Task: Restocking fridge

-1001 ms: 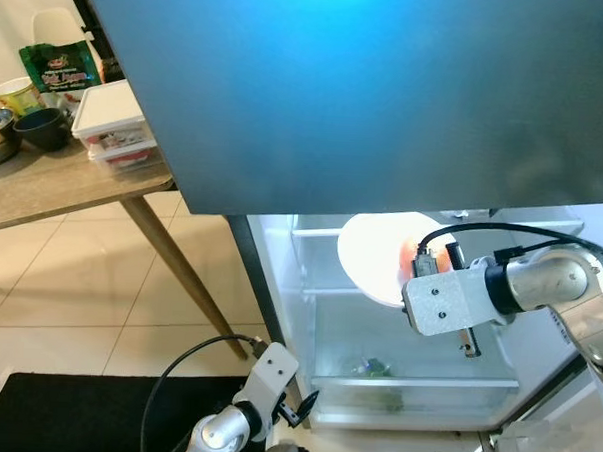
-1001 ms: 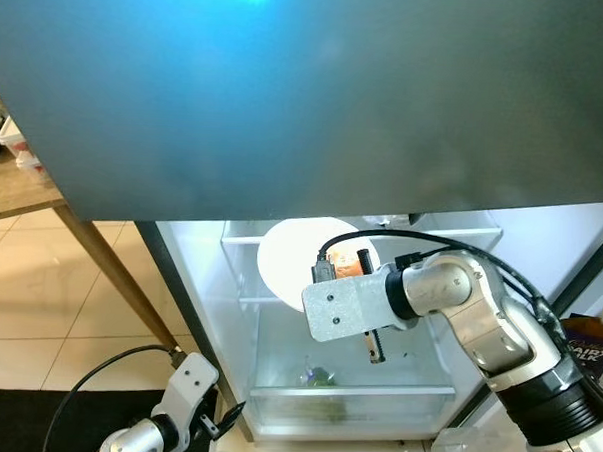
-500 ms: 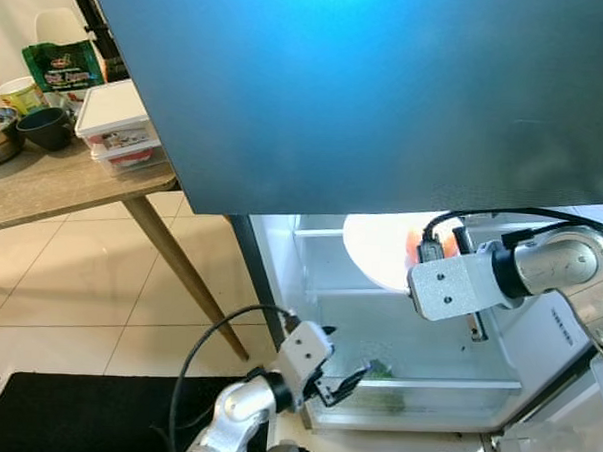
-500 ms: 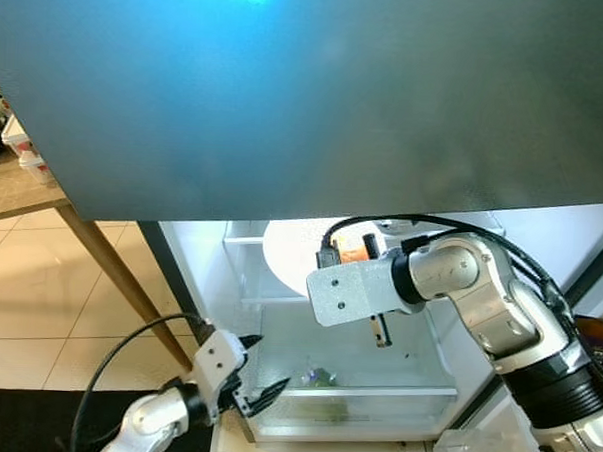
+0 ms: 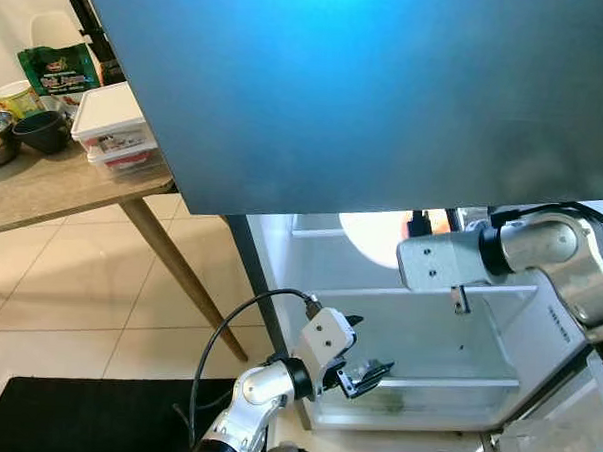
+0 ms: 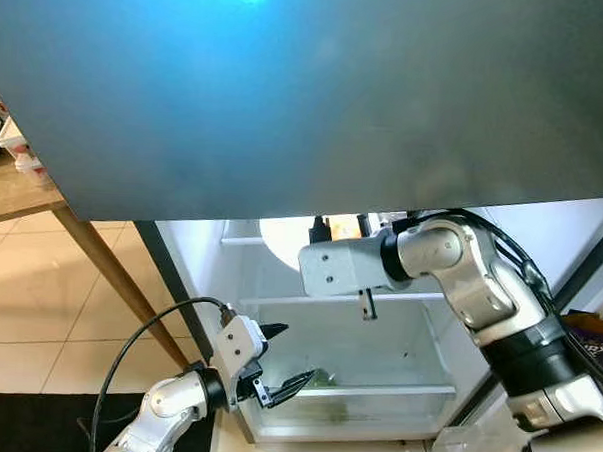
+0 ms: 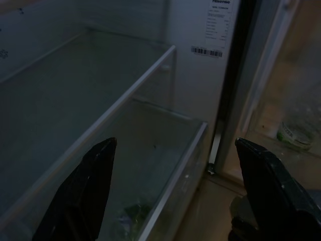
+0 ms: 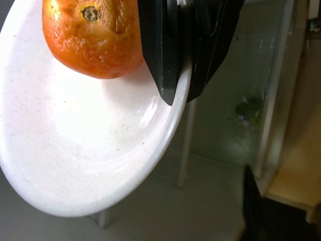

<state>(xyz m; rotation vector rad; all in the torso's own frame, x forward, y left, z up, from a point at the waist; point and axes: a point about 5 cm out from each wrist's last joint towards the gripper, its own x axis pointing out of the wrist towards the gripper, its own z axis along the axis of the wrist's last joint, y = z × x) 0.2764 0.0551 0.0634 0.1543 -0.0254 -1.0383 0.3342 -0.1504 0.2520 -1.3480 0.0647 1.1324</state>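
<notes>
A tiled kitchen floor (image 5: 69,286) and a wooden table (image 5: 43,190) are lying to the left of the open, lit fridge (image 5: 417,321). A white round plate (image 8: 90,150) carrying an orange fruit (image 8: 93,37) is being pinched at its rim by the right gripper (image 8: 183,60) inside the fridge, above the glass shelf (image 6: 398,300). The left gripper (image 7: 175,191) is being held spread wide, near the clear crisper drawer (image 7: 165,165).
</notes>
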